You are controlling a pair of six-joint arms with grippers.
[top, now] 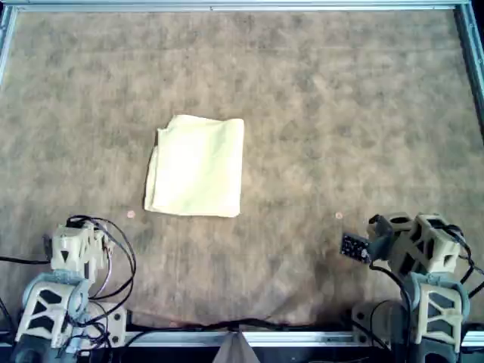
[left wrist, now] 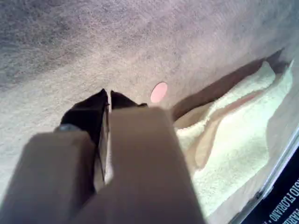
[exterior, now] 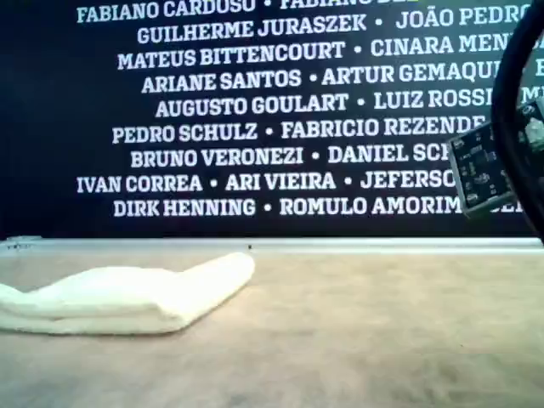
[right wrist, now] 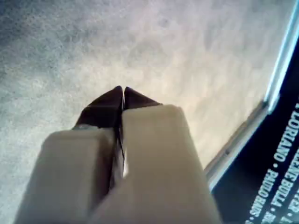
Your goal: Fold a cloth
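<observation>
The cloth (top: 197, 166) is pale yellow and lies folded into a thick rectangle on the brown mat, a little left of centre in the overhead view. In the exterior view the cloth (exterior: 127, 293) is a low folded pile at the left. My left gripper (left wrist: 108, 95) is shut with nothing in it and hovers over bare mat, with the cloth (left wrist: 233, 140) a short way beyond it. In the overhead view the left gripper (top: 78, 234) sits at the bottom left. My right gripper (right wrist: 123, 91) is shut and empty over bare mat, far from the cloth, at the overhead view's bottom right (top: 417, 231).
The mottled brown mat (top: 340, 113) covers the whole table, framed by a metal rail (top: 227, 6). Small pink dots mark the mat (top: 130, 215) (top: 338, 216). A circuit board (exterior: 480, 174) on an arm shows at the exterior view's right. A black wall with white names stands behind.
</observation>
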